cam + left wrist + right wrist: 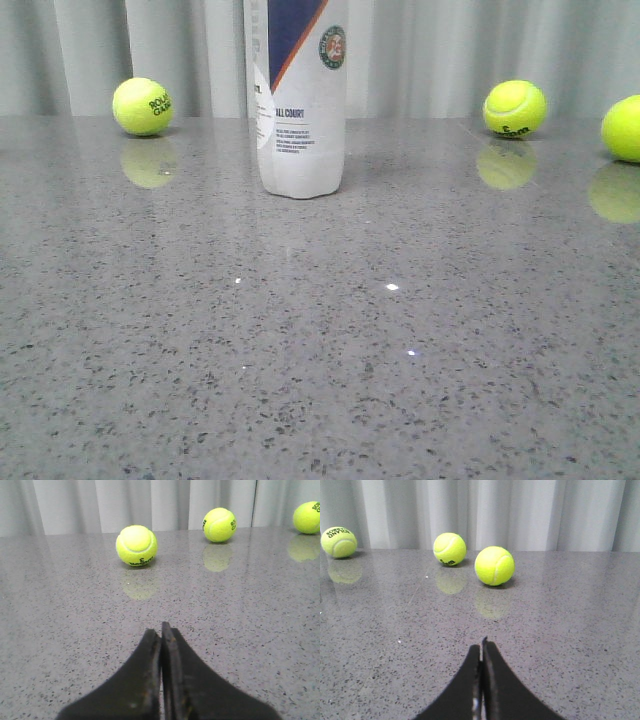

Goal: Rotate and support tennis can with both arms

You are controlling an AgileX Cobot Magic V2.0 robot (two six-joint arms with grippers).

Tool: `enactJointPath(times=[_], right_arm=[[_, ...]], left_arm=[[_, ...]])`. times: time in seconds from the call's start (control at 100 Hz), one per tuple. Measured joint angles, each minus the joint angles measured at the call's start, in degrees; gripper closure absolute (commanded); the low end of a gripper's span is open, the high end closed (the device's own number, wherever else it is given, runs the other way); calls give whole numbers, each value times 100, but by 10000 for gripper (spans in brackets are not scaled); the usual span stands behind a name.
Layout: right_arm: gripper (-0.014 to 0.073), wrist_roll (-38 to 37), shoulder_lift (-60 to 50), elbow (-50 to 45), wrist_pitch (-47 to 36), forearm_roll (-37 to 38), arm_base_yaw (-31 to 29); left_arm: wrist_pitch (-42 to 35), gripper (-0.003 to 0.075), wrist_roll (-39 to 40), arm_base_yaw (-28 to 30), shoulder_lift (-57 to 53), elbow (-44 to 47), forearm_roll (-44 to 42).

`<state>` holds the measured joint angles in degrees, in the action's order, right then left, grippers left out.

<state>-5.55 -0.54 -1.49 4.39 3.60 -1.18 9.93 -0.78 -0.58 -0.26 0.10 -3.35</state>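
The tennis can (297, 100) stands upright on the grey table at the back centre of the front view; it is white with a navy section, an orange stripe and a round emblem, and its top is cut off by the frame. Neither arm shows in the front view. My left gripper (161, 628) is shut with nothing between its black wedge fingers, low over bare table; the can is out of its view. My right gripper (482, 642) is likewise shut on nothing, and the can does not show in the right wrist view either.
Yellow tennis balls lie at the back of the table (320, 350): one left (142, 106), two right (515, 108) (624, 128). The left wrist view shows balls (136, 545) (219, 524) (307, 517); the right wrist view shows balls (494, 565) (449, 549) (339, 542). A pale curtain hangs behind.
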Motion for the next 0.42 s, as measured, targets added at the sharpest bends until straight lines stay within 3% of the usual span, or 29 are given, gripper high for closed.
enactJointPath(times=[0.42], right_arm=[[655,0,0,0,44,0,0]], left_arm=[[0,738,0,0,0,0,0]])
